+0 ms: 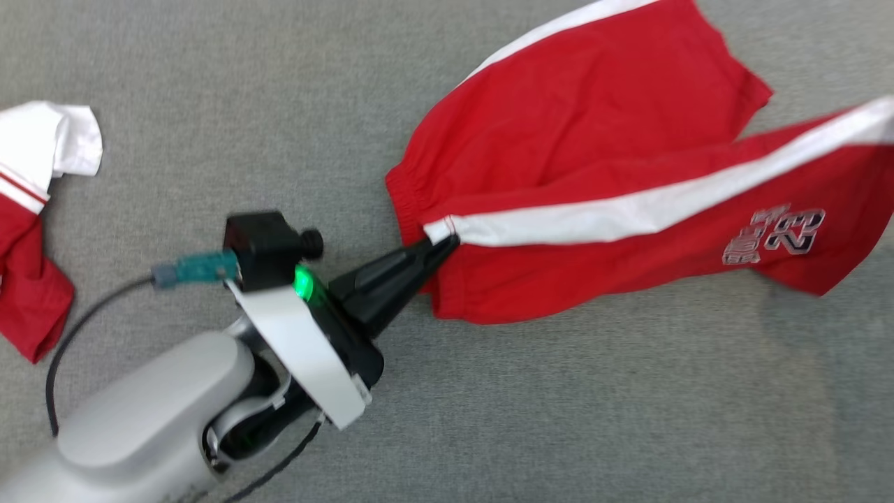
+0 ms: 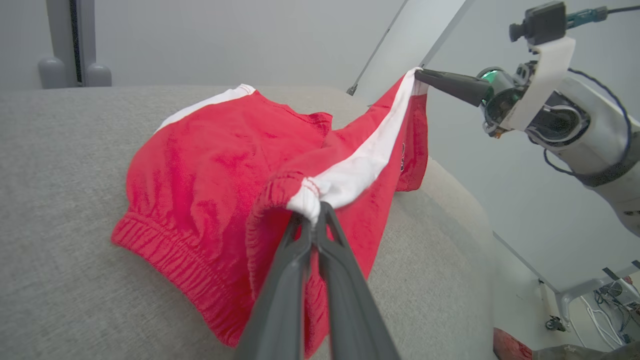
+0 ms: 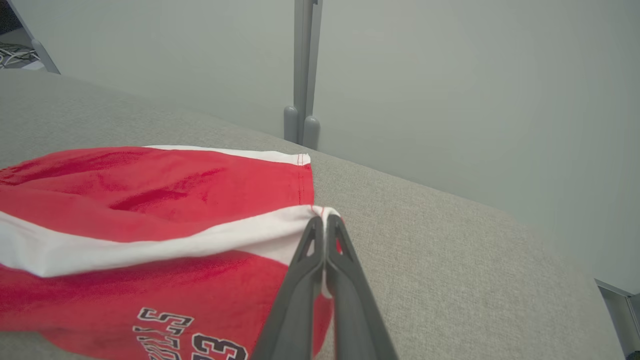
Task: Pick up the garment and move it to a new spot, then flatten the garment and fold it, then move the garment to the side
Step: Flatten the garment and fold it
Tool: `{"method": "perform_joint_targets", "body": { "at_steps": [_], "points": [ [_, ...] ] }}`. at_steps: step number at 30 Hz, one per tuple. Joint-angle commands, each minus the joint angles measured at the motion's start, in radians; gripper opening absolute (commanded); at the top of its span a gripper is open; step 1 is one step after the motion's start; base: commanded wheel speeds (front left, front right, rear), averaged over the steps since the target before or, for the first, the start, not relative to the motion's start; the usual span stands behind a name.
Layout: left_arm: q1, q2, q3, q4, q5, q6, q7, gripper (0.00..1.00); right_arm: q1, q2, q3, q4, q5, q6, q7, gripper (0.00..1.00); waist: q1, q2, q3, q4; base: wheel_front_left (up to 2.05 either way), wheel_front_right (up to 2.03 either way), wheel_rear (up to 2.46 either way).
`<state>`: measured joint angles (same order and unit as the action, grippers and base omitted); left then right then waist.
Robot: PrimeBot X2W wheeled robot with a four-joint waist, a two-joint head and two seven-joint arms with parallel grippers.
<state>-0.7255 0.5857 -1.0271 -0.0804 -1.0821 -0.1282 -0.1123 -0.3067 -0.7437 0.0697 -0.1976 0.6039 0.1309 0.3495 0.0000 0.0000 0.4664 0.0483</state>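
The garment [image 1: 594, 140] is a pair of red shorts with white side stripes and a "23" print, lying partly lifted on the grey cloth surface. My left gripper [image 1: 441, 244] is shut on the waistband end of one white stripe, and its closed tips [image 2: 315, 207] pinch that corner in the left wrist view. My right gripper [image 3: 324, 216] is shut on the hem end of the same stripe. The left wrist view shows that right gripper [image 2: 419, 75] holding its corner up in the air. The stripe is stretched between both grips, while the other leg [image 2: 210, 165] rests on the surface.
A second red and white garment [image 1: 31, 223] lies at the left edge of the head view. The grey padded surface [image 1: 559, 419] spreads all around. A grey post [image 3: 302, 75] stands behind the far edge, and the surface drops off at the right [image 2: 480, 220].
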Motion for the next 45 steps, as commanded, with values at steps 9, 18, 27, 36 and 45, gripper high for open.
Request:
{"method": "perform_joint_targets", "body": {
  "at_steps": [9, 18, 27, 36, 45],
  "points": [
    [-0.140, -0.016, 0.046, 0.040, -0.374, -0.004, 0.067, 0.00, -0.343, -0.078, 0.189, 0.137, 0.070, 0.000, 0.035, 0.00, 0.0000, 0.0000, 0.112, 0.079, 0.00, 0.00, 0.00],
    [-0.227, -0.025, 0.091, 0.111, -0.479, -0.003, 0.117, 0.00, -0.655, -0.088, 0.376, 0.330, 0.098, 0.000, 0.017, 0.00, 0.0000, 0.0000, 0.171, 0.116, 0.00, 0.00, 0.00],
    [-0.252, -0.065, 0.076, 0.198, -0.431, -0.003, 0.082, 0.96, -0.778, -0.048, 0.491, 0.462, 0.092, 0.000, -0.051, 1.00, 0.0000, 0.0000, 0.185, 0.125, 0.00, 0.00, 0.00],
    [-0.201, -0.059, 0.075, 0.293, -0.324, 0.011, -0.077, 1.00, -0.672, -0.011, 0.428, 0.504, 0.149, 0.000, -0.263, 1.00, 0.0000, 0.0000, 0.108, 0.118, 0.00, 0.00, 0.00],
    [0.104, -0.145, 0.338, 0.145, 0.213, 0.340, -0.151, 1.00, -0.316, 0.005, 0.297, 0.479, 0.179, 0.000, -0.319, 1.00, 0.0000, 0.0000, -0.019, 0.145, 0.00, 0.00, 0.00]
  ]
}}
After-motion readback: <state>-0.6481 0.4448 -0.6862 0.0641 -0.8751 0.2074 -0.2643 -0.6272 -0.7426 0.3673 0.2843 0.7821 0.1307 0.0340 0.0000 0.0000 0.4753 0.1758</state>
